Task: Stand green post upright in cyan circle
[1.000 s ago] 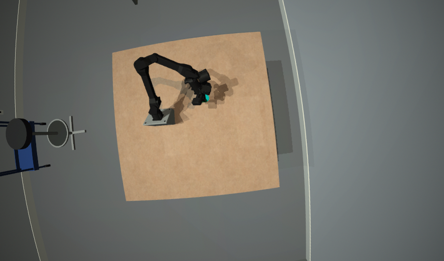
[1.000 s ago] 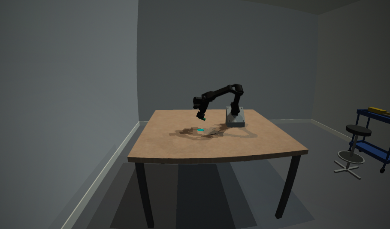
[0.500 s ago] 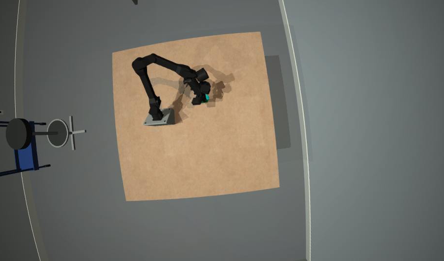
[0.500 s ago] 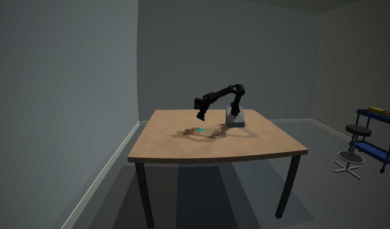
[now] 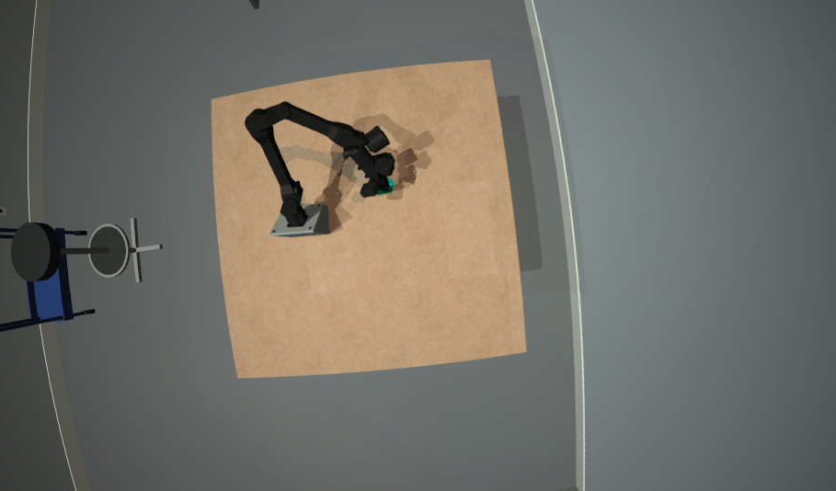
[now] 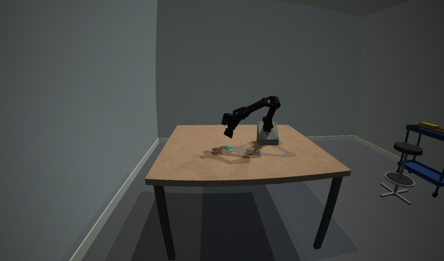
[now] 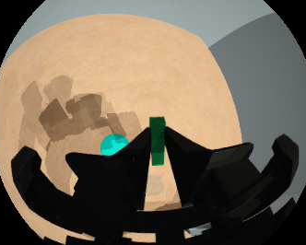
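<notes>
The green post (image 7: pixel 158 123) is held between the fingertips of my gripper (image 7: pixel 157 130) (image 6: pixel 229 135), which is shut on it. It shows between and beyond the fingertips in the wrist view. In the exterior view the gripper is tilted and hangs above the table; the post is almost wholly hidden there, so its exact tilt is hard to tell. The cyan circle (image 5: pixel 389 183) (image 6: pixel 228 148) (image 7: pixel 111 145) lies flat on the table, below the gripper in the exterior view. In the wrist view it is left of the post, partly covered by the left finger.
The wooden table (image 5: pixel 372 316) (image 6: pixel 184 168) carries the arm's grey base (image 5: pixel 316 221) (image 6: pixel 267 136). Arm shadows fall around the circle. A stool (image 5: pixel 35 251) (image 6: pixel 408 148) and a blue cart (image 6: pixel 424 173) stand on the floor away from the table.
</notes>
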Robot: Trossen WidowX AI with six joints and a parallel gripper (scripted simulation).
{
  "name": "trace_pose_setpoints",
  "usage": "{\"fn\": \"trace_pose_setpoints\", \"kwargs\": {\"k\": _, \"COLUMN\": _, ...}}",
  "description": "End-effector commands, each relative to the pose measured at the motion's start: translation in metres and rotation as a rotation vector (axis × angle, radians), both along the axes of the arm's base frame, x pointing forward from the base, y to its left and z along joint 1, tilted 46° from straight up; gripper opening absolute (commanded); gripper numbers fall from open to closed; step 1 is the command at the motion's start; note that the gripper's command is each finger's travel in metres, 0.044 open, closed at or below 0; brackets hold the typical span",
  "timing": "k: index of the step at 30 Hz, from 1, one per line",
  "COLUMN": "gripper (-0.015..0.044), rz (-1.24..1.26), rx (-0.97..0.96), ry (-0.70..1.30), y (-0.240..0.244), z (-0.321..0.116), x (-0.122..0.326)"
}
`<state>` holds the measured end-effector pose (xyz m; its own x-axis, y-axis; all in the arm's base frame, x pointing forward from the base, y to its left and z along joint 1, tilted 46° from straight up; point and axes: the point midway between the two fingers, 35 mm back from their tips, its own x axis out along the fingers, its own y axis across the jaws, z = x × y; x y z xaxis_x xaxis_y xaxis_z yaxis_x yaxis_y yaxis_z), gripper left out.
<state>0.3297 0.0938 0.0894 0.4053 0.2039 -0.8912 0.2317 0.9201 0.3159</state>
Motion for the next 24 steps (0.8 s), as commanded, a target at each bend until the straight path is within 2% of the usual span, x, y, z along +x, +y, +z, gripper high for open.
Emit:
{"fn": "trace_pose_setpoints", "kwargs": {"k": 1, "gripper": 0.0023, "rz": -0.017, "rx": -0.012, "ry": -0.028, "y": 0.0005, "z": 0.0008, "x": -0.0005}}
{"fn": "trace_pose_setpoints", "kwargs": {"k": 24, "gripper": 0.0023, "rz": -0.095, "rx": -0.048, "ry": -0.160, "y": 0.0030, "z": 0.0045, "x": 0.0007}}
